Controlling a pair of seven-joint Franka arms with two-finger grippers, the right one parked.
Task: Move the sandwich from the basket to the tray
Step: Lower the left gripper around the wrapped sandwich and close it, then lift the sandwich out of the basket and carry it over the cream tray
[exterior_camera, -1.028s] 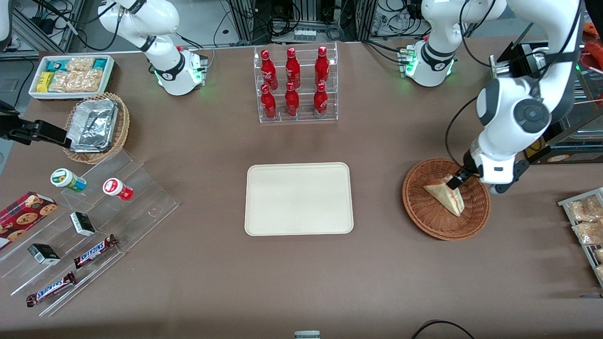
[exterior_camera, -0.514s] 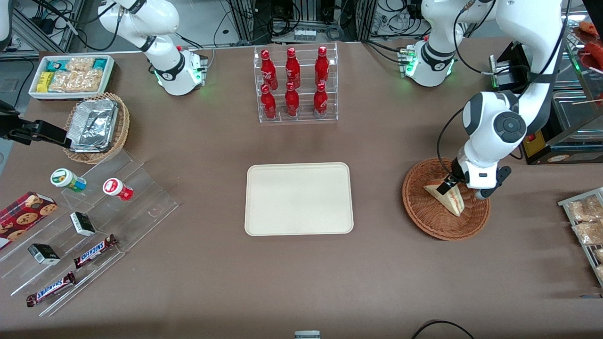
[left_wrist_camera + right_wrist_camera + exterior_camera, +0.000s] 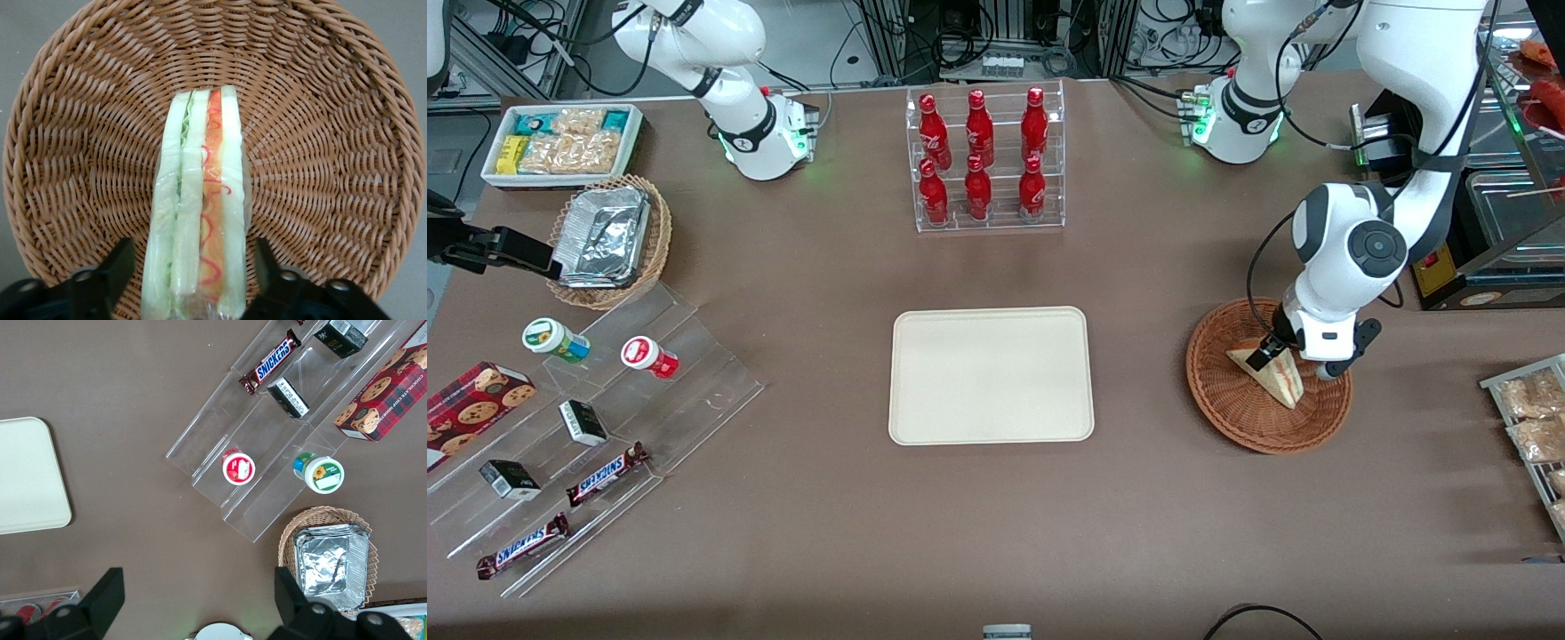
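The sandwich is a triangular wedge in clear wrap, standing on edge in the reddish-brown wicker basket toward the working arm's end of the table. In the left wrist view the sandwich shows its green and red-orange filling against the basket. My left gripper is down in the basket, open, with one black finger on each side of the sandwich and a small gap to the bread. The cream-white tray lies flat mid-table; a corner of it shows in the right wrist view.
A clear rack of red bottles stands farther from the front camera than the tray. Snack packets on a rack lie beside the basket at the table's edge. A stepped acrylic stand with candy bars and cups sits toward the parked arm's end.
The left arm was already over the basket and the gripper has come down to the sandwich, now straddling it. The sandwich has not moved.
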